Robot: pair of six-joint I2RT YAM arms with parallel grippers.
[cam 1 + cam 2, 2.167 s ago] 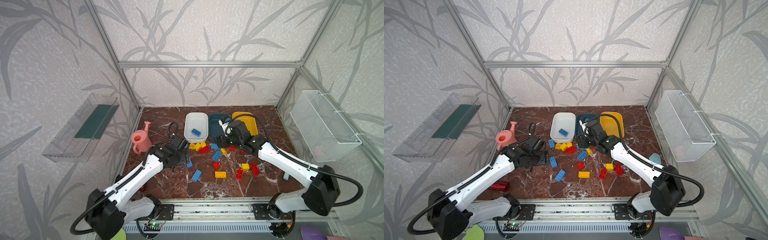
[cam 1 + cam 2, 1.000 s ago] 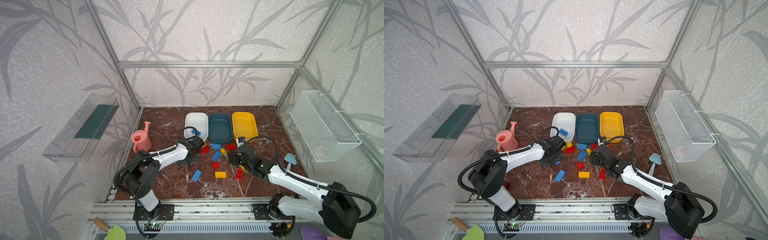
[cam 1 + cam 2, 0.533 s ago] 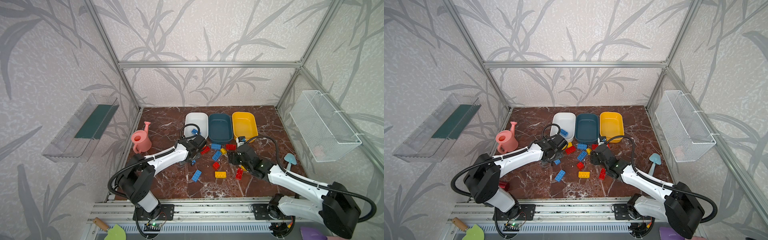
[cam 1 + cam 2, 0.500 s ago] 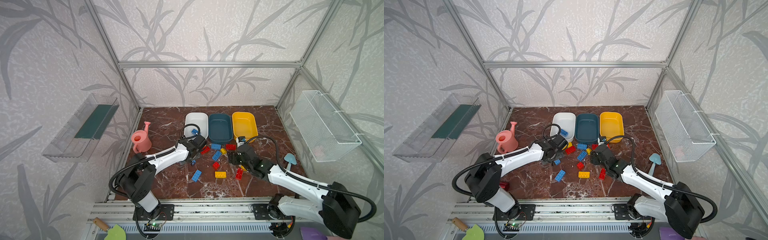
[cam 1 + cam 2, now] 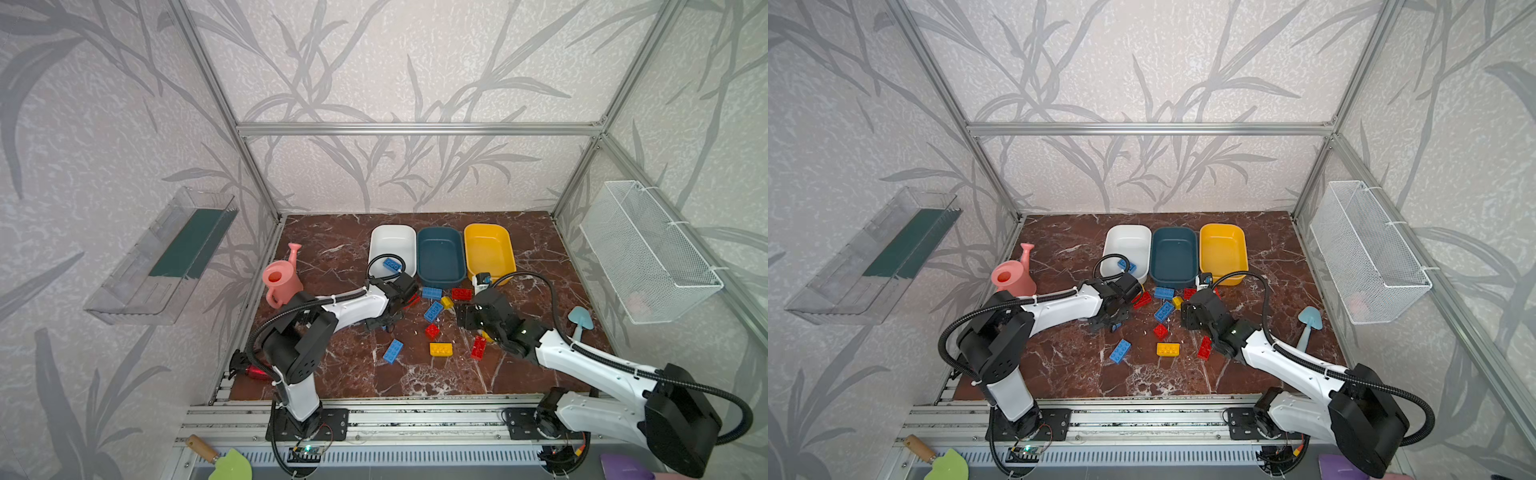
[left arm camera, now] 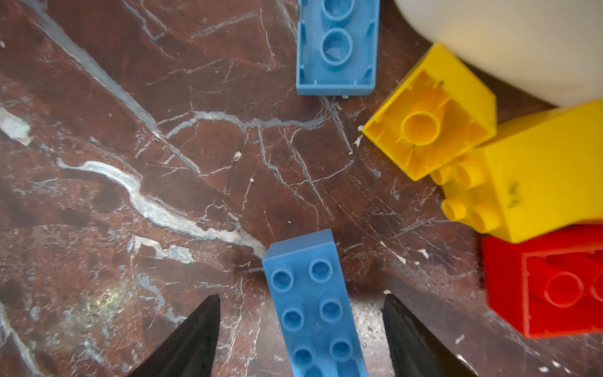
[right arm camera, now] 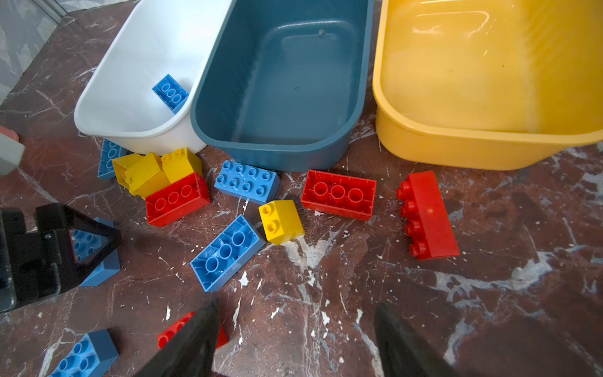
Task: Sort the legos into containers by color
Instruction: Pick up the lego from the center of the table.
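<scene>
The legos (image 7: 247, 181) are lying loose on the marble floor (image 7: 489, 293), most of them just in front of three tubs, some studs up, some upside down, one red one on its side. One blue lego (image 7: 170, 93) is sitting inside the white tub (image 7: 140, 137). The tubs are standing side by side at the back: white on the robot's left, the teal tub (image 7: 270, 153) in the middle, and the yellow tub (image 7: 456, 153) on the right. A yellow cluster (image 7: 151, 171) is resting against the white tub's front wall, with a red brick (image 7: 177, 199) touching it.

The left gripper (image 6: 301, 295) is hovering low over a long blue brick (image 6: 313, 303) that is lying studs up. Its fingers (image 6: 192, 339) are standing apart, one on each side of the brick, with floor showing between each finger and the brick. Whether the tips are touching the floor is hard to tell.

The right gripper (image 7: 295, 306) is facing the tubs with its fingers (image 7: 401, 342) spread and only bare floor between them. A small red lego (image 7: 173, 333) is peeking out behind one finger.

A pink can (image 5: 280, 282) is standing near the left wall, apart from the legos.
</scene>
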